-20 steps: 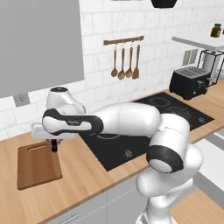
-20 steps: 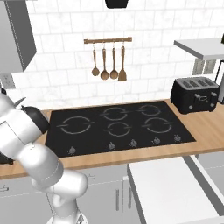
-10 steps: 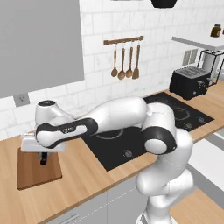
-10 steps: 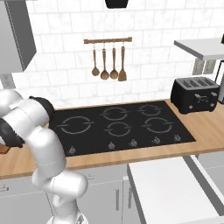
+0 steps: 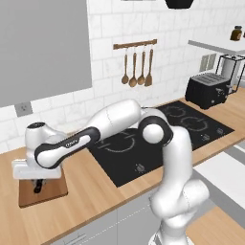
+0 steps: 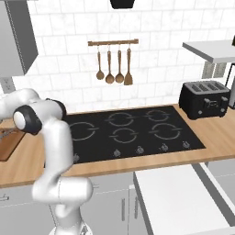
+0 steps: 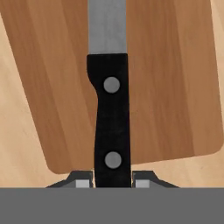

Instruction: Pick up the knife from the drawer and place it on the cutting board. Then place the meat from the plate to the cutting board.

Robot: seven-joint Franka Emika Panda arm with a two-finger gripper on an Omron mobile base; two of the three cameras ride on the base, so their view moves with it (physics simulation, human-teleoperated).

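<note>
My gripper [image 7: 112,181] is shut on the black handle of the knife [image 7: 112,122]. Its grey blade runs on ahead, out of the top of the hand view. The knife hangs lengthwise just above the brown cutting board [image 7: 175,87]. From the left base view, the gripper [image 5: 38,184] points down over the cutting board [image 5: 53,190] at the left end of the counter. An edge of the cutting board [image 6: 6,149] shows at the far left of the right base view. The open drawer [image 6: 179,197] with its white inside is low on the right. The meat and plate are out of view.
A black cooktop [image 5: 162,136] lies right of the board. A black toaster [image 5: 208,91] stands at the far right, and wooden utensils [image 5: 136,69] hang on a wall rail. My arm [image 5: 110,122] stretches across the cooktop's left part.
The arm has swung further left along the counter with the knife. The gripper moved from the board's right end to over its middle and came lower.
</note>
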